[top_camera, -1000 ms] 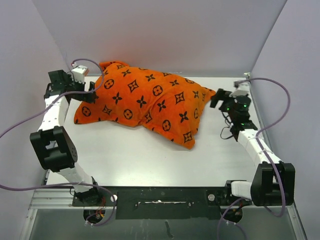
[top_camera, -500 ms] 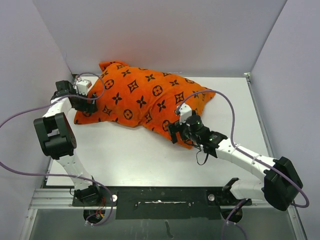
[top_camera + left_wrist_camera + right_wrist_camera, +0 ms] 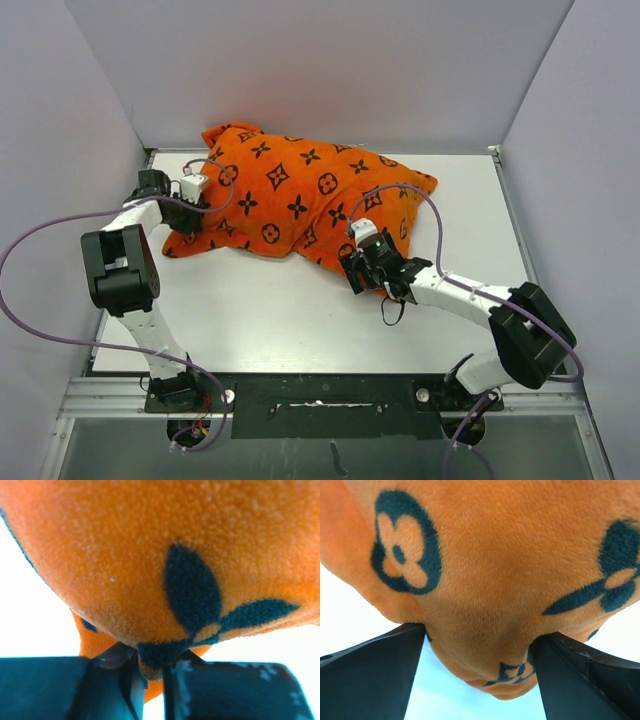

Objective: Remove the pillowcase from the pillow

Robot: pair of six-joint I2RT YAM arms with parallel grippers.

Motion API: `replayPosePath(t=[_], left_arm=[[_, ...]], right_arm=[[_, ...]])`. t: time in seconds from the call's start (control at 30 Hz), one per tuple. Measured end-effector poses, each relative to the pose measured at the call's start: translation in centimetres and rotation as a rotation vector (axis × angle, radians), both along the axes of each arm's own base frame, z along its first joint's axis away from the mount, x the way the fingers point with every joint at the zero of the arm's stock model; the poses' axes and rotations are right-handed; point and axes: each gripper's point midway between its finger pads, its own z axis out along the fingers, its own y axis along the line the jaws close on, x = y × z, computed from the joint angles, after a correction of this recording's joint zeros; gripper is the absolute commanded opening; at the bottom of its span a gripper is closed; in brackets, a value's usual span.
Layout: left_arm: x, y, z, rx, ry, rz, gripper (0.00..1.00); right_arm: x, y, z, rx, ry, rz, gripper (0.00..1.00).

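– Pillowcase [image 3: 300,200]: count and position?
– One. It lies on the white table [image 3: 280,320], towards the far wall and across most of the width. Two arms, two grippers and two purple cables are also in view.

– Left side first?
– Left gripper [image 3: 210,210] is at the cover's left end, low near the table. In the left wrist view, the left gripper [image 3: 150,666] has its fingers [image 3: 112,680] drawn almost together, with a small nub of orange plush pinched between them. Entry: clamped on fabric.

– Appearance of the cover, moving across?
– Bright orange pile, fuzzy up close. It is printed all over with black four-petal flowers, diamonds and ringed circles. It looks plump and filled, rising to a corner at far left and tapering to a corner at far right. The near edge sags to a point right of centre.

– Right side?
– Right gripper [image 3: 354,264] meets that near point. In the right wrist view, the right gripper [image 3: 480,637] has its fingers [image 3: 380,675] spread wide. A lobe of plush hangs between them and touches both inner faces. Entry: released, straddling rather than squeezing.
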Motion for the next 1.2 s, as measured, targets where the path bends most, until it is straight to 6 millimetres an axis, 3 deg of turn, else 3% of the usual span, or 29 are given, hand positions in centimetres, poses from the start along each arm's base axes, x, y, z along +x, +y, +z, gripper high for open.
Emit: replayPosePath(t=[0.13, 0.2, 0.33, 0.4, 0.6, 0.73, 0.9, 0.97, 1.0, 1.1, 1.2], left_arm=[[-1.2, -0.1, -0.6, 0.001, 0.023, -0.011, 0.0], [-2.1, 0.0, -0.4, -0.006, 0.034, -0.011, 0.0], [-3.8, 0.0, 1.6, -0.013, 0.031, -0.009, 0.0], [-4.2, -0.1, 3.0, -0.015, 0.013, -0.011, 0.0], [-5.4, -0.6, 4.9, -0.024, 0.012, -0.014, 0.0], [-6.5, -0.8, 4.0, -0.027, 0.048, -0.024, 0.0], [-9.4, -1.7, 2.4, -0.047, 0.133, -0.059, 0.02], [-10.7, -2.4, 2.0, -0.06, 0.17, -0.089, 0.34], [-11.1, -2.6, 2.0, -0.061, 0.179, -0.102, 0.43], [-12.4, -3.2, 1.9, -0.058, 0.213, -0.137, 0.54], [-13.3, -3.3, 2.0, -0.056, 0.237, -0.154, 0.56]], right_arm=[[0.3, -1.0, -0.7, -0.015, 0.018, -0.033, 0.62], [0.7, -1.6, -0.7, -0.011, 0.017, -0.057, 0.47], [1.2, -2.9, -0.8, 0.002, 0.021, -0.108, 0.1], [1.3, -3.6, -0.7, 0.014, 0.02, -0.136, 0.01], [1.5, -5.4, 0.6, 0.06, -0.012, -0.214, 0.0], [1.0, -7.0, 1.8, 0.096, -0.043, -0.276, 0.0], [0.0, -9.7, 3.4, 0.138, -0.07, -0.388, 0.0], [-0.3, -10.8, 3.9, 0.156, -0.071, -0.437, 0.0], [-0.5, -11.2, 4.0, 0.161, -0.068, -0.456, 0.0], [-1.1, -11.7, 3.5, 0.157, -0.037, -0.488, 0.0], [-1.7, -11.9, 2.7, 0.146, 0.0, -0.503, 0.0]])
